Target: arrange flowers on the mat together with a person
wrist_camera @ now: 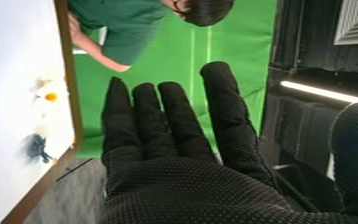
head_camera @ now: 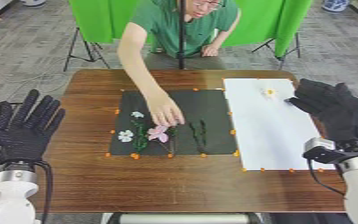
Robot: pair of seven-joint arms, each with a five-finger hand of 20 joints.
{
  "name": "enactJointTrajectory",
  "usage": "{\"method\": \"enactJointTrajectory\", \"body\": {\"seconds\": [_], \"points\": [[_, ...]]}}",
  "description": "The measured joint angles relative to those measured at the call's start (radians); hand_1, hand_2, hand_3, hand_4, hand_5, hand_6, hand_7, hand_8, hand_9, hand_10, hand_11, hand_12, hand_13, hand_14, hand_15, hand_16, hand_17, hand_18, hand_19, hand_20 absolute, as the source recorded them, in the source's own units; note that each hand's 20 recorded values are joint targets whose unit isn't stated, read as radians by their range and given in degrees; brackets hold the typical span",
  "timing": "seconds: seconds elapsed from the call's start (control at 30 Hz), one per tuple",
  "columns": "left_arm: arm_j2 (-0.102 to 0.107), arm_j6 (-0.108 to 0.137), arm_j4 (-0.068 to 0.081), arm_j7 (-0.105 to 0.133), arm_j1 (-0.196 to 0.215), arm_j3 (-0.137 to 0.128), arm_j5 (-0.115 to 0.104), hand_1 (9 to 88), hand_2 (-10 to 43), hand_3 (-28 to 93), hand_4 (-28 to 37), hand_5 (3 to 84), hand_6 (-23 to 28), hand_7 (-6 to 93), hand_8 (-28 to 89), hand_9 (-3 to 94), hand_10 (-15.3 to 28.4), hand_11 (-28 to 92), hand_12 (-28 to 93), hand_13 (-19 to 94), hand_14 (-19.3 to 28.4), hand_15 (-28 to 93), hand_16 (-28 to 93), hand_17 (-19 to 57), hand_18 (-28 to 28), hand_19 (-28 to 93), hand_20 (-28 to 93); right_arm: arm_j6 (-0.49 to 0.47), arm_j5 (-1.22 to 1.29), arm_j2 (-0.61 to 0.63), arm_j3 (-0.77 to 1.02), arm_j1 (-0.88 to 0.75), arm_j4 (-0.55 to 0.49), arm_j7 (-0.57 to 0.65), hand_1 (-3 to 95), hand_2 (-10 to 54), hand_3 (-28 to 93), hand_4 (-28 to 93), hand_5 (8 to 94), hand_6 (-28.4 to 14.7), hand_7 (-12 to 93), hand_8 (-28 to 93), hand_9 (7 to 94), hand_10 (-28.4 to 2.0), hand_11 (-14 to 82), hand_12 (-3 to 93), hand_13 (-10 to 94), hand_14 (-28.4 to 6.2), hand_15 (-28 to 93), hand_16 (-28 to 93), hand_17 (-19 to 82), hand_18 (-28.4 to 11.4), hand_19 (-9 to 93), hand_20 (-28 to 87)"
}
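Midway down the frame at center, a person's hand touches a pink flower on a black mat, the arm stretching down from upper center, where the person in a green shirt leans over the far side of a brown wooden table. The person's other hand is at upper center, just beyond the table's far edge. Near the pink blossom, toward the left of the mat, are an upper white flower and a lower white flower, with green foliage beside them; dark green stems lie to the right of the pink bloom. The robot's left hand is at the frame's left edge, fingers extended and spread, grasping nothing. At upper right, the robot's right hand is by the right edge of a white sheet — also open, and in the right wrist view the right hand has its fingers straight, thumb well apart, nothing in its hold. Near the sheet's far end, at upper right of the head view, lies a white blossom with a yellow-orange center; a small dark item, too blurred to identify, is near it. Orange markers dot the borders of both mat and sheet, and a green backdrop hangs behind the person.
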Motion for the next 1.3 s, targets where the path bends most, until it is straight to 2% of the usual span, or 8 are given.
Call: {"method": "enactJointTrajectory", "body": {"seconds": [0.17, 0.3, 0.47, 0.6, 0.8, 0.93, 1.07, 1.3], "points": [[0.000, 0.000, 0.000, 0.000, 0.000, 0.001, -0.002, 25.1, 12.5, 66, -28.3, 39.6, 7.8, 10.5, -8, 38.5, 15.8, 17, 10, 24, 13.0, 21, -7, -3.5, 12.2, 27, 12, 0.000, -0.001, -0.003, 0.005, -0.001, 0.000, 0.001, 9.4, 6.0, 70, -25, 34.2, -5.8, 15, -7, 32.5, -19.5, 2.1, 22.6, 27, -16.9, 5, 29, 16, -21.0, 25, 14], [0.000, 0.000, 0.000, 0.002, 0.000, 0.002, -0.005, 24.6, 12.7, 66, -28.3, 39.6, 7.9, 10.6, -8, 38.4, 15.7, 17, 10, 24, 12.9, 21, -7, -3.5, 12.3, 27, 12, 0.000, -0.001, -0.008, 0.010, -0.003, 0.000, 0.002, 9.4, 5.6, 67, -27, 32.1, -6.0, 11, -6, 31.2, -19.4, 1.5, 21.9, 28, -17.2, 5, 28, 17, -21.7, 26, 13], [0.000, 0.000, 0.000, 0.004, 0.000, 0.002, -0.008, 24.8, 12.9, 65, -28.3, 39.7, 7.9, 10.3, -8, 38.3, 15.8, 16, 10, 24, 13.0, 21, -7, -3.5, 12.4, 27, 12, -0.005, -0.002, -0.021, 0.031, -0.017, -0.002, 0.004, 9.5, 6.1, 68, -26, 31.3, -6.4, 10, -6, 29.0, -19.6, 0.3, 20.6, 26, -16.5, 4, 28, 16, -21.0, 25, 13], [0.000, 0.000, 0.000, 0.005, 0.000, 0.002, -0.008, 24.5, 13.0, 65, -28.3, 39.4, 7.8, 10.1, -8, 38.1, 15.8, 16, 10, 24, 12.9, 21, -7, -3.5, 12.4, 27, 12, -0.020, -0.043, -0.034, 0.052, -0.026, -0.003, 0.018, 11.0, 4.8, 69, -25, 29.0, -5.9, 8, -5, 25.6, -18.7, -1.3, 17.8, 22, -13.0, -1, 24, 14, -17.7, 23, 11], [0.000, 0.000, -0.001, 0.005, 0.001, 0.001, -0.004, 23.8, 12.9, 66, -28.3, 39.2, 7.6, 10.1, -8, 37.8, 15.8, 16, 10, 24, 12.9, 20, -6, -3.6, 12.3, 26, 12, -0.015, -0.338, -0.027, 0.061, -0.021, 0.005, 0.071, 14.5, 1.7, 70, -24, 26.1, -5.4, 7, -5, 22.1, -17.9, -2.3, 15.7, 18, -11.0, -5, 20, 11, -11.7, 21, 9], [0.000, 0.000, -0.004, 0.002, 0.003, 0.001, 0.016, 24.3, 12.9, 66, -28.3, 39.1, 7.6, 9.9, -8, 37.7, 15.8, 16, 10, 24, 13.0, 20, -6, -3.6, 12.3, 26, 11, 0.089, -0.553, 0.055, -0.057, 0.035, 0.049, 0.172, 17.1, -0.5, 71, -23, 25.1, -5.1, 7, -5, 19.5, -17.6, -3.7, 14.9, 16, -10.2, -7, 18, 7, -9.4, 17, 4], [0.000, -0.001, -0.004, -0.001, 0.001, 0.003, 0.021, 24.7, 13.0, 65, -28.3, 39.0, 7.5, 9.7, -8, 37.6, 15.8, 16, 10, 24, 13.1, 20, -6, -3.7, 12.3, 26, 11, 0.119, -0.695, 0.141, -0.220, 0.158, 0.102, 0.249, 20.2, -2.9, 72, -22, 24.0, -5.1, 7, -5, 16.3, -17.6, -5.3, 14.4, 12, -10.1, -10, 17, 1, -10.3, 19, -3], [0.011, -0.006, 0.007, -0.014, -0.028, 0.021, 0.021, 24.6, 13.0, 65, -28.3, 38.8, 7.4, 9.5, -8, 37.4, 15.7, 16, 10, 24, 13.1, 20, -6, -3.6, 12.2, 25, 11, 0.145, -0.980, 0.183, -0.346, 0.337, 0.162, 0.367, 21.9, -5.6, 73, -22, 21.1, -5.4, 6, -4, 13.5, -18.4, -7.2, 15.7, 8, -11.9, -11, 18, -4, -13.7, 25, -8]]}}
